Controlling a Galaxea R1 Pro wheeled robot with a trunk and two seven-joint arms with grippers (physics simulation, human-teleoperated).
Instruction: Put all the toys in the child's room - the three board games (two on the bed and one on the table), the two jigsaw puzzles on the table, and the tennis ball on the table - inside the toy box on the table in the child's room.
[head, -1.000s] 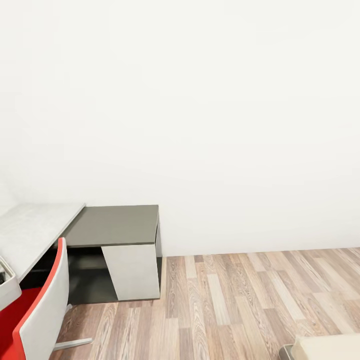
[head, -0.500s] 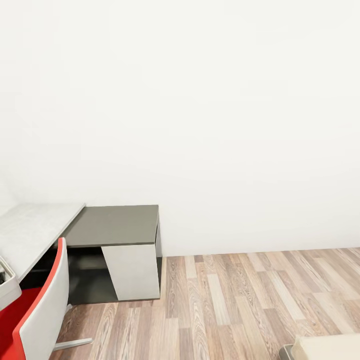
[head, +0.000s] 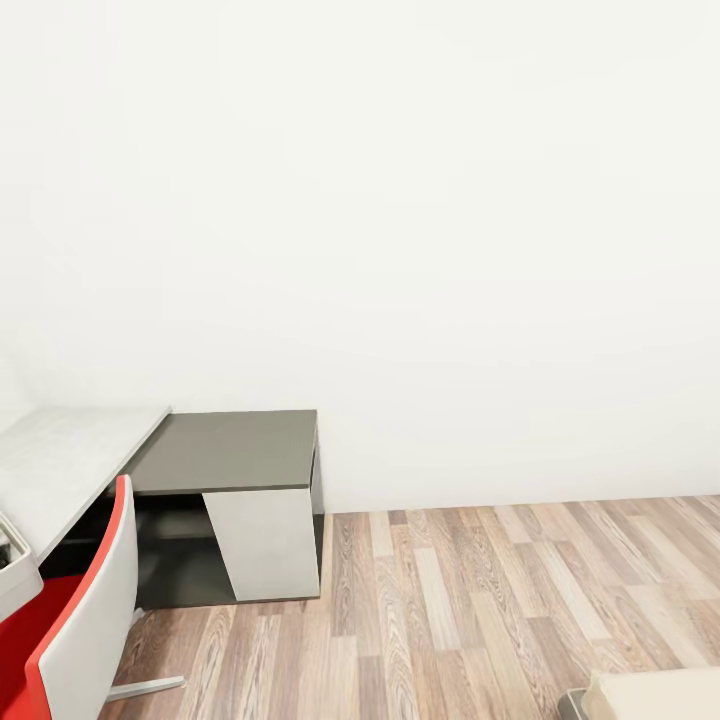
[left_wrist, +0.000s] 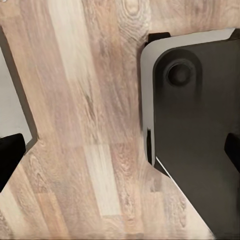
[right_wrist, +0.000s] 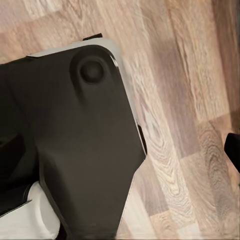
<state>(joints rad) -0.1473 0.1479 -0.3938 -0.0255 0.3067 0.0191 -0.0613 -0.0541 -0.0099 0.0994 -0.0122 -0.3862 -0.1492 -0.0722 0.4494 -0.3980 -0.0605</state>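
Note:
The table's pale top (head: 60, 450) reaches in from the left of the head view, joined to its lower dark grey side unit (head: 230, 450) with a white panel (head: 265, 545). A beige corner of the bed (head: 655, 695) pokes in at the lower right. The board games, jigsaw puzzles, tennis ball and toy box are out of view. My left gripper (left_wrist: 120, 155) hangs over the wood floor, open, its dark fingertips (left_wrist: 10, 155) far apart with nothing between them. My right gripper (right_wrist: 120, 150) is open too, over the floor beside my dark base (right_wrist: 75, 150).
A red and white chair (head: 80, 620) stands in front of the table at the lower left. A plain white wall (head: 400, 200) rises behind. Wood-plank floor (head: 480, 600) stretches between the side unit and the bed. My base (left_wrist: 200, 125) lies under the left gripper.

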